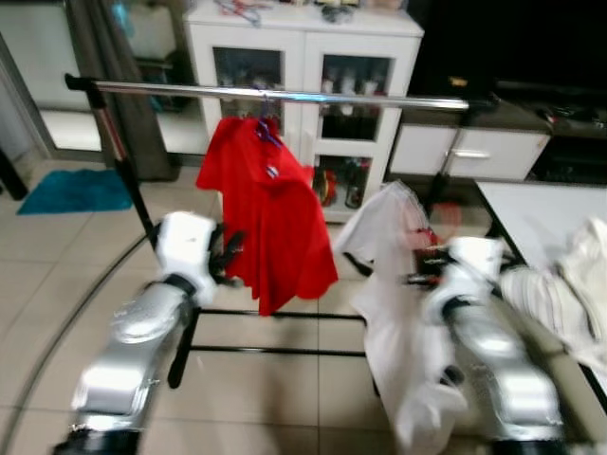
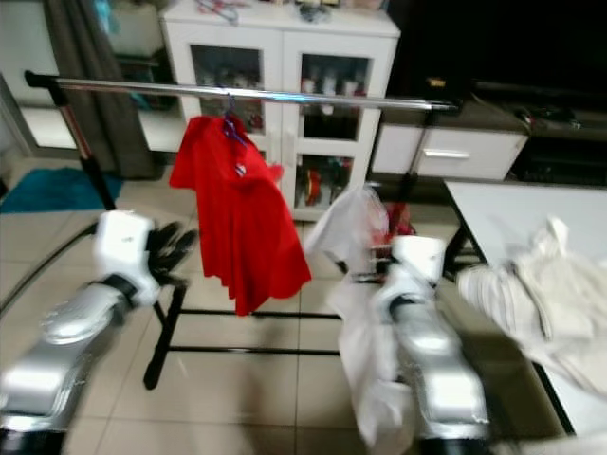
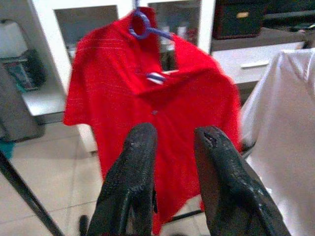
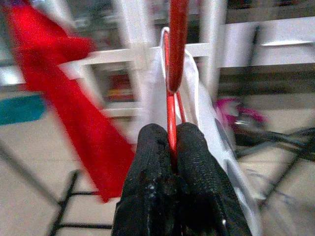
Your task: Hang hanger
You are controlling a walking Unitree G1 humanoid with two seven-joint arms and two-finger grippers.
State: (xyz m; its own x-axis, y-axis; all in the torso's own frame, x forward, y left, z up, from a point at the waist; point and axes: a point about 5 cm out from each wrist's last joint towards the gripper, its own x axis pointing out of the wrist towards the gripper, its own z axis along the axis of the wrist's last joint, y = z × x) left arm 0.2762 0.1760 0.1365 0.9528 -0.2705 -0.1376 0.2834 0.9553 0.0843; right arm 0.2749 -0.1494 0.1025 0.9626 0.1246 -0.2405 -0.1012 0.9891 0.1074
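I hold the red hanger (image 4: 172, 105) pinched between the 2 closed fingers of the right gripper (image 4: 171, 142), its hook standing upright above the fingertips and a white garment (image 1: 394, 313) draped from it. The chrome rail (image 1: 285, 95) runs crosswise, above and ahead of that hook, so I judge the lift goes up and forward, right of the red shirt (image 1: 270, 213) already hanging. The left gripper (image 3: 172, 147), fingers parted and empty, points at that shirt.

Red hanger (image 4: 173, 64) top cut off
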